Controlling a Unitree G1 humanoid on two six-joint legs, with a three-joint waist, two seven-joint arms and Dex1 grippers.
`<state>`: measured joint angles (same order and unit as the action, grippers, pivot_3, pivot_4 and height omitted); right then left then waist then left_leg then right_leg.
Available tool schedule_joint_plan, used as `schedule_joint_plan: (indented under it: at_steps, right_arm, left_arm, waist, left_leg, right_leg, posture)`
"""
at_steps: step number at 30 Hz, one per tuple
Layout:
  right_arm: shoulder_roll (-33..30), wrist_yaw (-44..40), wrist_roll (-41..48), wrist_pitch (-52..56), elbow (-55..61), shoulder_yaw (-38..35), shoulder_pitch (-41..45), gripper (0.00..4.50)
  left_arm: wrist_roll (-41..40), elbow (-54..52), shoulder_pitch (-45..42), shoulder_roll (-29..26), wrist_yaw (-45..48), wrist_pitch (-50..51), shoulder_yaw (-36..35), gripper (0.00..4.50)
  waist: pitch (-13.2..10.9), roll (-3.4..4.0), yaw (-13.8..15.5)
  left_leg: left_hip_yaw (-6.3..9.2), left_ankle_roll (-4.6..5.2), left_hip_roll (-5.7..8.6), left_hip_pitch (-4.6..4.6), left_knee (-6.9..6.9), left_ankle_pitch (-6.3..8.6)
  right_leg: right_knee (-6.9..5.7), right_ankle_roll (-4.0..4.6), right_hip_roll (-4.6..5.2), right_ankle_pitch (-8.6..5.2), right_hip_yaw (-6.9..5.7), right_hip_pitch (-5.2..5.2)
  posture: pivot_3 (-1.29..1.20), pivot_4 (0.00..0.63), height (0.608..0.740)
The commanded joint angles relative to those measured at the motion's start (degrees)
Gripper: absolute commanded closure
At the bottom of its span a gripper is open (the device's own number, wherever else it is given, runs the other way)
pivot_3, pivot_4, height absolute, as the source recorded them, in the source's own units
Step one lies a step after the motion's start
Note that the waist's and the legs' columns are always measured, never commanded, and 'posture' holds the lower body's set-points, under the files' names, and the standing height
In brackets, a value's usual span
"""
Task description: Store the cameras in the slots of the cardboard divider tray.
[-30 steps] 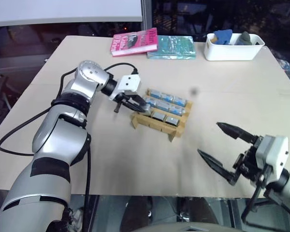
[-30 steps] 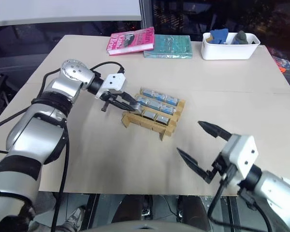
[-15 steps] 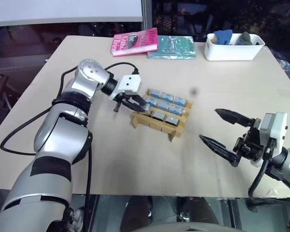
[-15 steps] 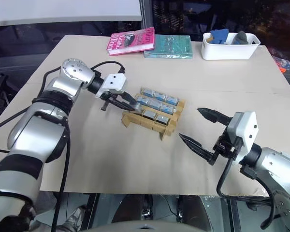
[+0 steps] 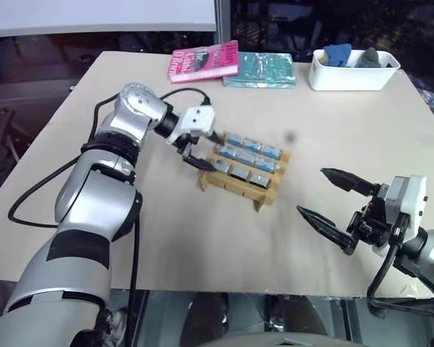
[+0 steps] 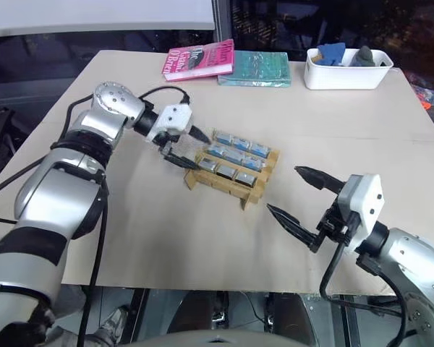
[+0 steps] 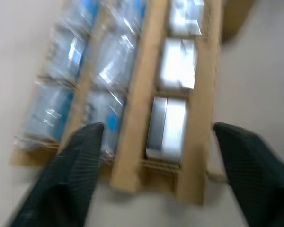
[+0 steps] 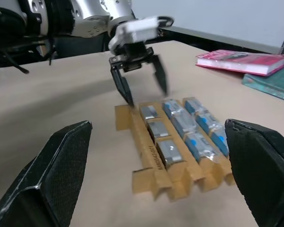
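The cardboard divider tray (image 5: 230, 187) lies mid-table with several cameras in its slots: silver ones (image 5: 239, 172) in the near row, and ones wrapped in clear film with blue (image 5: 250, 149) in the rows behind. My left gripper (image 5: 195, 150) hovers just over the tray's left end, open, with nothing between its fingers. In the left wrist view its fingers (image 7: 78, 165) straddle the row of silver cameras (image 7: 166, 127). To the right of the tray, near the table's front edge, my right gripper (image 5: 330, 202) stands wide open and empty, pointing toward the tray (image 8: 144, 142).
At the table's far edge lie a pink book (image 5: 204, 61) and a teal book (image 5: 259, 69). A white tub (image 5: 353, 76) holding blue and grey items stands at the far right. Bare tabletop surrounds the tray.
My left gripper was shut with its tips at the tray's left end; it has opened and lifted slightly. The right gripper has turned a little, staying near the front edge.
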<state>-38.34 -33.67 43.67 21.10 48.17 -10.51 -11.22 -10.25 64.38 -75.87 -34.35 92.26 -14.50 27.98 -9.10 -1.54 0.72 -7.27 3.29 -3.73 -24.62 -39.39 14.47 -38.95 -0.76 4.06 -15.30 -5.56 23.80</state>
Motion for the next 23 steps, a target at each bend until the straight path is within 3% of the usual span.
schedule_joint_plan:
  at_steps: [1,3,6,9,11,12,14,18,23]
  right_arm:
    - [0.8,0.5,-0.8,-0.7,1.9,-0.1,-0.9,0.0]
    - [1.6,1.8,-3.9,-1.0,1.3,0.9,-2.0,0.0]
    - [3.3,3.8,-10.9,-3.0,-1.3,1.8,-4.5,0.0]
    - [3.9,3.5,-12.2,-3.2,-4.2,-1.4,-8.0,0.0]
    - [3.7,2.1,-12.3,-4.1,-6.3,-4.5,-9.6,0.0]
    - [3.4,0.9,-11.6,-4.2,-7.1,-6.0,-10.4,0.0]
    - [2.0,-2.4,-11.1,-4.9,-8.6,-8.6,-11.7,0.0]
    - [-0.2,-8.5,-9.7,-5.6,-10.6,-11.7,-14.3,0.0]
    - [-1.8,-12.3,-8.4,-5.0,-13.1,-14.2,-13.8,0.0]
  left_arm:
    - [-9.0,-7.9,-0.7,-2.9,0.2,11.4,-5.1,0.72]
    - [-12.0,-13.7,1.8,-4.3,-1.8,19.4,-12.0,0.72]
    - [-16.3,-28.0,12.5,-6.9,-14.1,28.7,-22.0,0.72]
    - [-18.9,-47.7,29.1,-7.7,-29.4,36.9,-32.0,0.72]
    - [-23.4,-59.4,40.2,-7.9,-34.6,44.0,-38.0,0.72]
    - [-27.5,-65.7,46.4,-8.4,-34.9,47.8,-40.8,0.44]
    - [-25.5,-76.1,59.7,-7.4,-40.8,47.9,-45.4,0.07]
    - [-26.7,-86.7,73.4,-6.1,-45.0,48.3,-50.5,0.07]
    - [-28.4,-92.1,80.3,-5.4,-47.0,48.9,-53.0,0.07]
  waist:
    - [0.0,0.0,0.0]
    - [0.0,0.02,-0.1]
    - [0.1,0.1,-0.7]
    - [0.1,0.17,-1.3]
    - [0.1,0.14,-1.4]
    - [0.1,0.11,-1.4]
    - [0.1,0.13,-1.5]
    - [0.1,0.15,-0.2]
    - [0.2,0.3,0.5]
  left_leg:
    - [0.01,0.0,0.0,-0.04,-0.02,0.0]
    - [0.0,0.0,0.04,-0.01,-0.02,0.0]
    - [0.04,0.0,-0.01,0.06,0.01,0.0]
    - [0.11,-0.02,0.01,0.23,0.08,-0.01]
    - [0.12,-0.02,0.05,0.3,0.09,-0.01]
    - [0.21,-0.02,0.05,0.27,0.08,-0.01]
    - [0.19,-0.03,0.04,0.29,0.08,-0.01]
    - [0.33,-0.02,0.08,0.92,0.23,0.03]
    - [0.46,-0.02,0.11,1.09,0.2,0.27]
  right_leg:
    - [0.0,0.0,0.0,0.0,0.0,0.02]
    - [0.01,-0.01,0.01,0.0,0.0,0.01]
    - [-0.02,-0.02,0.0,-0.01,0.05,0.0]
    - [-0.09,-0.01,0.05,0.0,0.2,-0.09]
    - [-0.07,-0.01,0.09,0.01,0.28,-0.14]
    - [-0.08,-0.01,0.09,0.01,0.18,-0.18]
    - [-0.03,-0.05,0.1,0.03,0.22,-0.18]
    - [0.06,-0.09,0.19,-0.04,0.1,-0.77]
    - [0.05,0.02,0.51,-0.17,-0.02,-0.95]
  posture:
    - [0.0,0.15,0.74]
    - [0.0,0.15,0.74]
    - [0.0,0.15,0.74]
    - [0.0,0.15,0.74]
    - [0.0,0.15,0.74]
    - [0.0,0.15,0.74]
    - [0.0,0.15,0.74]
    - [0.0,0.15,0.74]
    - [0.0,0.15,0.74]
